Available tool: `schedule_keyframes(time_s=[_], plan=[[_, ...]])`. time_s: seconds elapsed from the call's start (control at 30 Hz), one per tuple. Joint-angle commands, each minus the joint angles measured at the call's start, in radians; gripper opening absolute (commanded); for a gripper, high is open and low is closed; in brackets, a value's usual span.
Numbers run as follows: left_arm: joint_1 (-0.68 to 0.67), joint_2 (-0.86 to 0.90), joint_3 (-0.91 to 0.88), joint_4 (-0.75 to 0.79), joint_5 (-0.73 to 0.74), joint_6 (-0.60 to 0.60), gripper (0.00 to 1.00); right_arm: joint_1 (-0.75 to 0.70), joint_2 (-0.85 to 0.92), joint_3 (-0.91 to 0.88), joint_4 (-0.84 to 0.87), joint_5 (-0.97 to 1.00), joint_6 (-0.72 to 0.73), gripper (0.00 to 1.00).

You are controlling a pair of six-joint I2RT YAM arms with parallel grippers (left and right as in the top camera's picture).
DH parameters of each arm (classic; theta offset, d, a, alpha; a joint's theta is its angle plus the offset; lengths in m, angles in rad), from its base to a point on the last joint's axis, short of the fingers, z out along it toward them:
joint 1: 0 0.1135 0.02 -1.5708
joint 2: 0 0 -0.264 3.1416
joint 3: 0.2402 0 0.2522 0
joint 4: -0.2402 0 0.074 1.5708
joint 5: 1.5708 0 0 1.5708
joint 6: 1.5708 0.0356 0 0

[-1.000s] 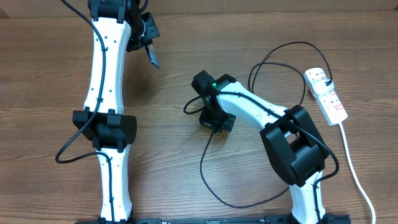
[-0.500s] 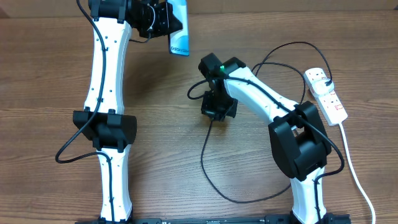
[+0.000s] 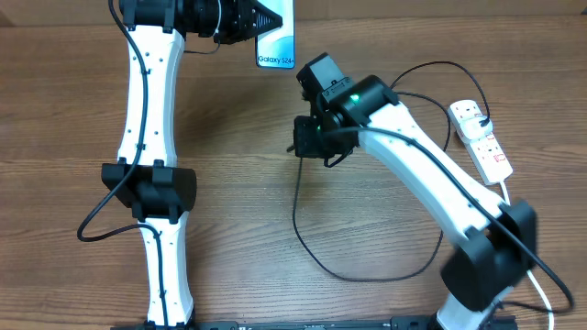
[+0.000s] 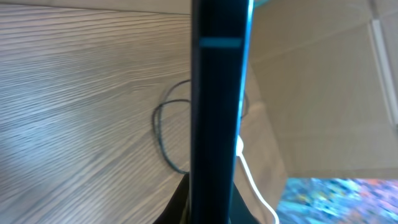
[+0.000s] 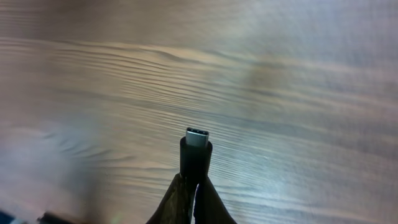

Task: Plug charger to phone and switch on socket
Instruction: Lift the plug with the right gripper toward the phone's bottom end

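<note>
L arm is stretching up the table (image 3: 229, 183) to its far edge, L tool (image 3: 261, 20) clenching the phone (image 3: 277, 41) off the surface, screen reading "Galaxy". R arm is reaching diagonally to centre, R tool (image 5: 194, 190) pinching the charger (image 5: 196, 149) just behind its tip. 1 phone, 1 charger, 1 socket (image 3: 481, 137) lying at the R side, red-white label unreadable.

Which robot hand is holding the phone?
The left hand holds the phone; the right hand pinches the charger just behind its tip instead.
</note>
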Motion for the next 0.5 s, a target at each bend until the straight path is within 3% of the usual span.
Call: schedule_keyframes(time_s=[0.0, 0.2, 0.47], plan=[[0.003, -0.033, 0.026, 0.02, 0.175, 0.027, 0.04, 0.043, -0.087, 0.03, 0.031, -0.005, -0.09, 0.04], [0.003, -0.033, 0.026, 0.063, 0.327, 0.053, 0.04, 0.074, -0.137, 0.031, 0.068, 0.011, -0.119, 0.04], [-0.009, -0.033, 0.026, 0.036, 0.322, 0.105, 0.04, 0.072, -0.143, 0.066, 0.063, 0.075, -0.147, 0.04]])
